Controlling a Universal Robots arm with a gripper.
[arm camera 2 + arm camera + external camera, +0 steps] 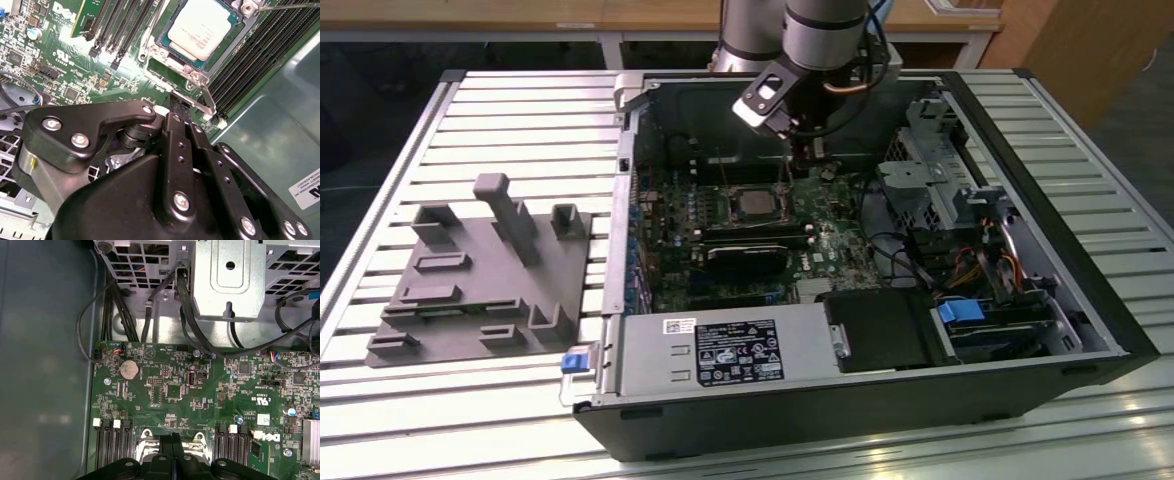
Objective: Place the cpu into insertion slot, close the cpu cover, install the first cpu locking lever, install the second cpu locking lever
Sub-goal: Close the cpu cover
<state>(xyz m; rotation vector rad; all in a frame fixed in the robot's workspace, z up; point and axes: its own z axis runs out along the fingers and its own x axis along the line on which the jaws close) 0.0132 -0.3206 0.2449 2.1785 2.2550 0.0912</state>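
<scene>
The cpu (202, 27), a silver-topped square chip, lies flat on the green motherboard; the insertion slot is hidden under it. The silver cpu cover (191, 75) lies down around it. A thin metal locking lever (210, 102) runs along the socket's side, and a second rod (285, 6) shows past the far corner. My gripper (176, 102) hangs low over the board just beside the socket's edge, its black fingers pressed together close to the lever's end. In the exterior view the gripper (798, 158) is behind the cpu (750, 203). The first wrist view has the gripper (172, 439) shut between two socket brackets.
The open computer case (1107, 330) lies on a slatted table. A grey fixture (480, 270) sits on the exterior view's left. A black cooler block (747, 262), the power supply (720, 350), a metal drive cage (230, 280) and loose cables (150, 310) crowd the board.
</scene>
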